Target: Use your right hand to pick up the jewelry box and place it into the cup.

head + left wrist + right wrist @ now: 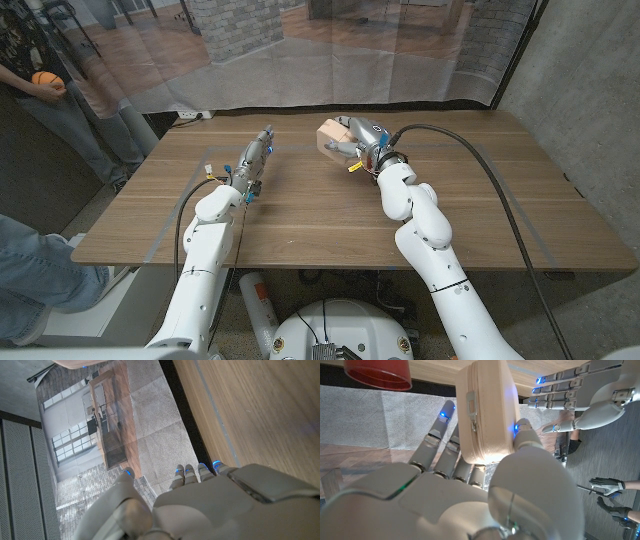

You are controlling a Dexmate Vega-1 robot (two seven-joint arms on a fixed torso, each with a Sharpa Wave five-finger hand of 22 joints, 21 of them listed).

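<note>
Two robot hands reach over a wooden counter [330, 215]. The right hand [368, 143] grips a cream zippered jewelry box [333, 137], thumb on one broad face and fingers [437, 440] behind the other, holding it above the counter's far middle. The box's long axis runs along the fingers, away from the wrist, with its zipper edge facing the wrist camera. A red cup [378, 373] shows to the left of the box in the right wrist view. No writing can be read on the box. The left hand [255, 155] holds nothing, fingers straight, near the counter's far edge.
</note>
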